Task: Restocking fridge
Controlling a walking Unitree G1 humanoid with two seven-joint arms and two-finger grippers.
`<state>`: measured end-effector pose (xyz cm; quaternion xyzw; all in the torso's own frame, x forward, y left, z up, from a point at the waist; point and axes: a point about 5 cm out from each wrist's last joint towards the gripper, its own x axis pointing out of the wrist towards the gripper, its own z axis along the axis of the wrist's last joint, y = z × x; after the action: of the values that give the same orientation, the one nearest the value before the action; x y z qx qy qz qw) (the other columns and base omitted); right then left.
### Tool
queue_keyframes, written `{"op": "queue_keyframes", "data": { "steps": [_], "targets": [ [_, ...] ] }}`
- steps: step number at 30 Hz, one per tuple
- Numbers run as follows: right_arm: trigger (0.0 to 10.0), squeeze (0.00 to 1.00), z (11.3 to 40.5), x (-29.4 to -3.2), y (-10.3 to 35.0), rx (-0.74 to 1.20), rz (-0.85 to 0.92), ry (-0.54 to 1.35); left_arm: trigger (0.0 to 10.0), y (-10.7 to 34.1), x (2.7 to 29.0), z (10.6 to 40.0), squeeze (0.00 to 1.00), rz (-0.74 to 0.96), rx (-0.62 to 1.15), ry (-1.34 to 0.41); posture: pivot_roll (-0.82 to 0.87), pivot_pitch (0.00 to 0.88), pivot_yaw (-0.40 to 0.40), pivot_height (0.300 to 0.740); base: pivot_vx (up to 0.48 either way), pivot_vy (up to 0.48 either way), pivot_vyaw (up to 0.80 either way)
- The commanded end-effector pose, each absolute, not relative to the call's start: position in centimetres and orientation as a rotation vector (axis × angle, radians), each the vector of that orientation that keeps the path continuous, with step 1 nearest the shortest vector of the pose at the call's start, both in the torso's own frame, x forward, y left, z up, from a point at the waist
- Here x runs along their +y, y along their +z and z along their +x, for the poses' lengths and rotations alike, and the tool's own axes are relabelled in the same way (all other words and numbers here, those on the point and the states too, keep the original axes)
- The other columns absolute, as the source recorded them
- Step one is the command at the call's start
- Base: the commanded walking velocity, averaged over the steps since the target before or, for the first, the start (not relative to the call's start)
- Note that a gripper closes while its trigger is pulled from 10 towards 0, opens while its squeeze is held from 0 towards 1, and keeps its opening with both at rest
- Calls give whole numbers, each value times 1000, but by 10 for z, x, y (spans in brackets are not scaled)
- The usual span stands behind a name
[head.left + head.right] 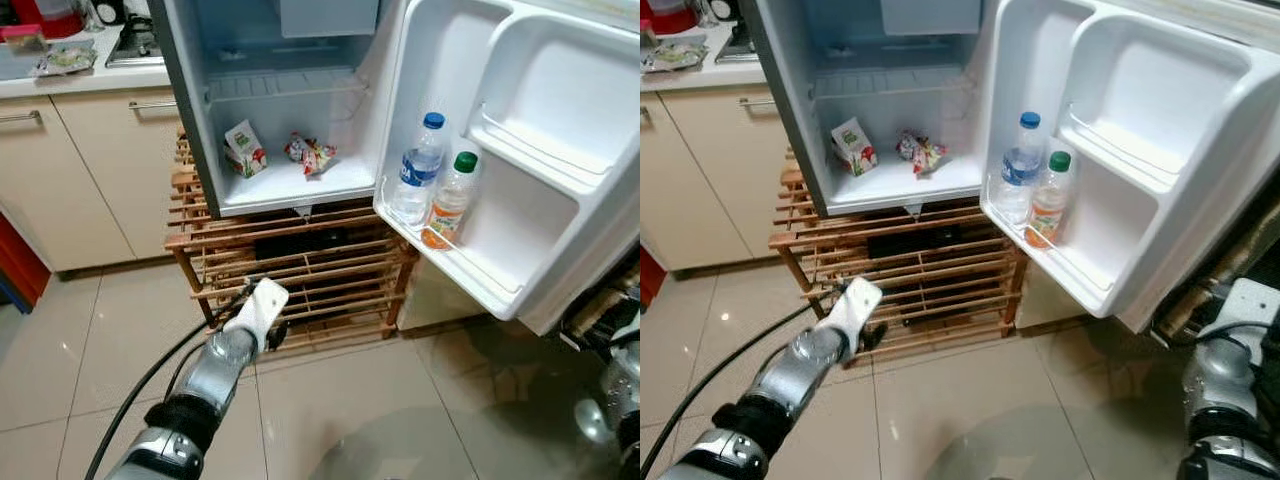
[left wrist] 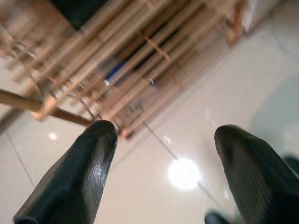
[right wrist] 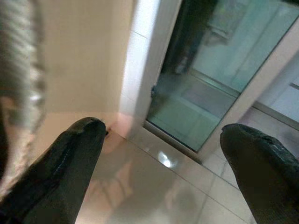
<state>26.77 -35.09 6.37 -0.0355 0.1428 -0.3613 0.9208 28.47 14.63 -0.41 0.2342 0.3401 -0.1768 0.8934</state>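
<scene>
The small fridge point(image 1: 200, 130) is seen standing open on a wooden slatted rack point(image 1: 300, 265), its door point(image 1: 560, 170) swung wide toward the robot's right. The stocking appears to be done: two snack packets point(image 1: 245, 148) and point(image 1: 310, 153) are seen lying on the fridge floor, and a water bottle point(image 1: 418, 168) and a green-capped juice bottle point(image 1: 449, 200) are held upright, touching side by side, in the lower door shelf. Nothing is carried at present. The left end effector point(image 1: 268, 335) is held low in front of the rack with its fingers point(image 2: 77, 179) spread apart and empty; the right end effector point(image 3: 163, 186) is hung low at the robot's right, beside the door's edge, its fingers likewise parted over bare floor. The next move is judged to call for the door to be closed, as no supply can be made out nearby. The floor point(image 1: 350, 410) is laid with glossy pale tiles in which lamp glare is reflected. Cream cabinets point(image 1: 90, 170) are seen to the left beneath a bench point(image 1: 70, 80) that carries a stove and some clutter.
</scene>
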Motion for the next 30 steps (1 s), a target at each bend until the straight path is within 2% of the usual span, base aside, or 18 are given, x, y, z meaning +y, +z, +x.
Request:
{"op": "queue_keyframes", "data": {
  "steps": [1,3,4,5,6,8,9,10,11,12,14,16,20,24,26,27,28,30],
  "targets": [
    [10000,0,285,-323,67,243,-71,-591,10000,-7,146,281,0,520,718,-435,-104,0,-3,740,0,0,0],
    [10000,0,290,-313,70,217,-58,-541,10000,-10,146,278,0,535,728,-467,-104,0,-3,740,0,0,0],
    [10000,0,297,-293,70,200,-27,-436,10000,-12,148,276,0,570,732,-470,-103,0,-3,740,0,0,0],
    [10000,0,297,-293,70,200,-27,-436,10000,-12,148,276,0,570,732,-470,-103,0,-3,740,0,0,0],
    [10000,0,304,-255,69,197,7,-243,10000,-21,155,268,0,711,764,-516,-102,0,-2,740,0,0,0],
    [10000,0,303,-199,72,196,69,45,10000,-37,172,253,0,987,819,-618,-103,0,0,740,0,0,0],
    [10000,0,298,-174,77,199,95,194,10000,-47,183,240,0,1144,869,-697,-104,0,1,740,0,0,0],
    [10000,0,294,-161,81,201,110,279,10000,-52,190,232,0,1233,900,-744,-105,0,2,740,0,0,0],
    [10000,0,294,-161,81,201,110,279,10000,-52,190,232,0,1233,900,-744,-105,0,2,740,0,0,0],
    [10000,0,286,-145,87,206,138,412,10000,-60,195,219,0,1252,969,-804,-106,0,3,740,0,0,0],
    [10000,0,273,-131,93,238,173,578,10000,-75,193,193,0,1181,1093,-907,-106,0,3,740,0,0,0],
    [10000,0,272,-132,90,262,193,601,10000,-81,189,182,0,1160,1123,-930,-102,0,-1,740,0,0,0],
    [10000,0,284,-157,75,304,151,446,10000,-90,176,169,0,1175,1141,-955,-94,0,-6,740,0,0,0],
    [10000,0,291,-175,78,301,122,302,10000,-91,165,171,0,1182,1098,-928,-86,0,-8,740,0,0,0],
    [10000,0,301,-189,90,234,35,153,10000,-83,145,192,0,1077,970,-781,-80,0,-6,740,0,0,0],
    [10000,0,304,-190,95,198,32,113,10000,-74,133,209,0,978,884,-675,-76,0,-6,740,0,0,0],
    [10000,0,309,-188,101,161,46,78,10000,-57,115,235,0,801,753,-515,-76,0,-6,740,0,0,0],
    [10000,0,310,-187,102,150,45,75,10000,-49,109,244,0,740,706,-469,-74,0,-5,740,0,0,0]
  ]
}}
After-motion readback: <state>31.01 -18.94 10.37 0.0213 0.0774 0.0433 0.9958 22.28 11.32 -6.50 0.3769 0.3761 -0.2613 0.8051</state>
